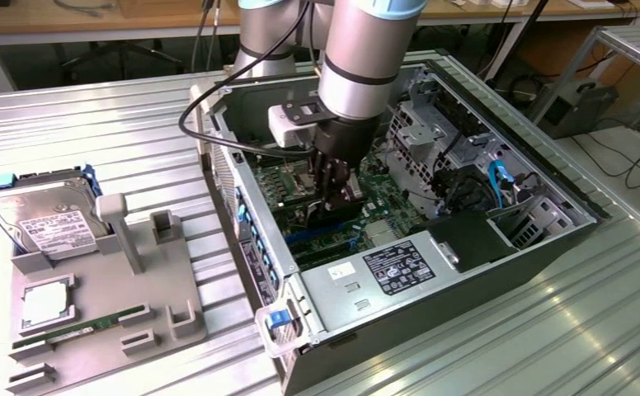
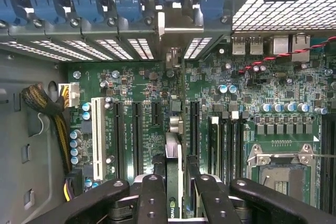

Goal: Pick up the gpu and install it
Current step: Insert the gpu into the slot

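We are reaching down into the open computer case (image 1: 540,239) with our gripper (image 1: 336,191), and it is pinching the gpu (image 1: 335,216) edge-on over the green motherboard (image 2: 142,85). In the wrist view the fingers (image 2: 152,192) are pressing against both sides of the card (image 2: 174,156), which is standing upright in line with the slots and the rear bracket openings. On the gray tray (image 1: 111,322) beside the case, a hard drive (image 1: 50,221) and a RAM stick (image 1: 78,328) are lying.
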